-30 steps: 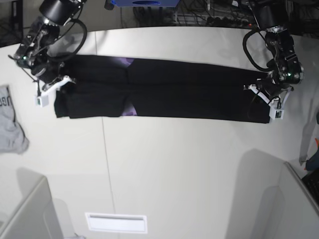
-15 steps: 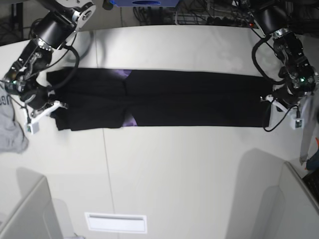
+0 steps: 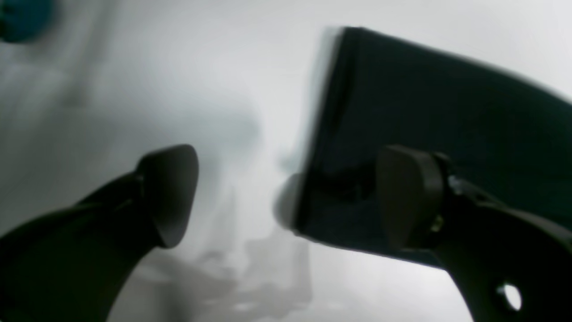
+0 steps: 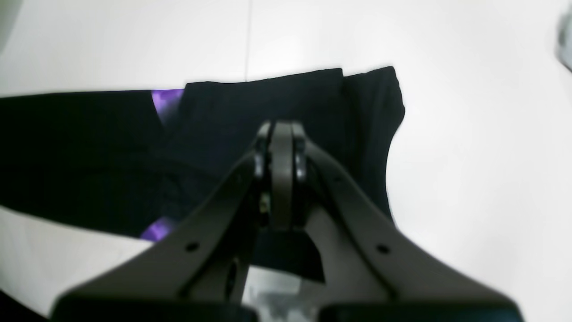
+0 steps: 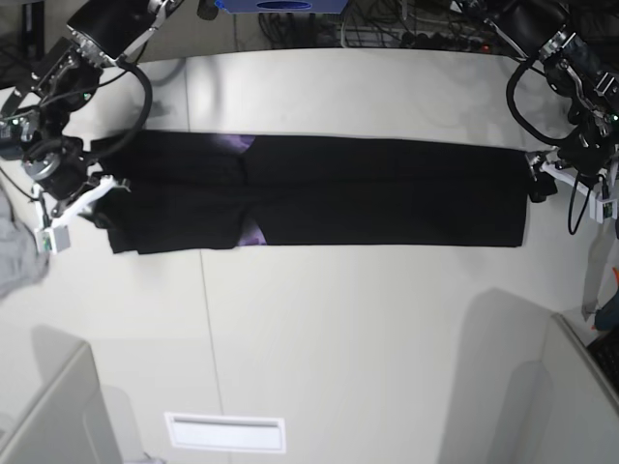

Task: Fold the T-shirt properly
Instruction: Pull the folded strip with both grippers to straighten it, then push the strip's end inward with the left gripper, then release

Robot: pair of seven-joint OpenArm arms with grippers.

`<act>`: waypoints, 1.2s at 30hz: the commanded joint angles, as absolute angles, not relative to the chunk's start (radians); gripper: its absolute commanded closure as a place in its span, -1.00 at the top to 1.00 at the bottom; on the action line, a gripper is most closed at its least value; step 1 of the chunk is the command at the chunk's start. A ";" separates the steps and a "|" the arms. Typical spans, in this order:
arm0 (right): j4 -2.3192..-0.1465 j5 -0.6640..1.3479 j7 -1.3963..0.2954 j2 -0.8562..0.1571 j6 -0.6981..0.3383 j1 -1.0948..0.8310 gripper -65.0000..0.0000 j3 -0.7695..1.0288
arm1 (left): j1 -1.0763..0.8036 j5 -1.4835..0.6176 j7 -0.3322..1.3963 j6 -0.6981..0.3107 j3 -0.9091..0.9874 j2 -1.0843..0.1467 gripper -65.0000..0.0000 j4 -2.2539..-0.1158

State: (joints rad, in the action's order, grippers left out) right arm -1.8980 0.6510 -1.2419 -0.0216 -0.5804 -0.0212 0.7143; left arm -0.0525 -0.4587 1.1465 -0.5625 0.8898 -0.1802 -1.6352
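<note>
While the left gripper [image 3: 286,192] stands with its jaws spread wide and nothing between them, one fingertip [image 3: 409,197] over the end of the black T-shirt [image 5: 319,193] and the other over bare table [image 5: 368,329], the right gripper [image 4: 279,179] has its jaws pressed flat together, and no cloth shows pinched in them. Neither arm holds the garment, so the shirt lies free on the white table, stretched as one long narrow band between the two grippers. Judging from that shape, the lengthwise folds look done and the sides are tucked in; what is left seems to be folding the band crosswise, end toward end, into a compact packet. Its edges run fairly straight, the left-arm end squared off, the right-arm end layered and slightly uneven, with small slivers of purple print [image 5: 253,234] peeping out near the overlap
</note>
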 commanded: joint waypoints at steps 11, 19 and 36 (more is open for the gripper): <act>-1.916 0.673 -1.221 -0.028 -0.581 -0.030 -1.00 0.716 | -0.015 -0.407 1.020 -0.562 0.760 -0.199 0.87 -1.434; -1.916 0.673 -1.221 -0.022 -0.581 -0.047 -1.00 0.716 | -0.030 -0.381 1.013 -0.562 0.731 -0.199 0.12 -1.360; -1.916 0.673 -1.221 -0.022 -0.581 -0.084 -1.00 0.716 | -0.225 -0.374 0.886 -0.562 0.691 -0.243 -1.00 -1.834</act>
State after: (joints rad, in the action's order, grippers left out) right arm -1.8980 0.6518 -1.2419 -0.0120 -0.5800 -0.0956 0.7136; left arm -0.2203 -0.3679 0.8940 -0.5571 0.6914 -0.2340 -1.8236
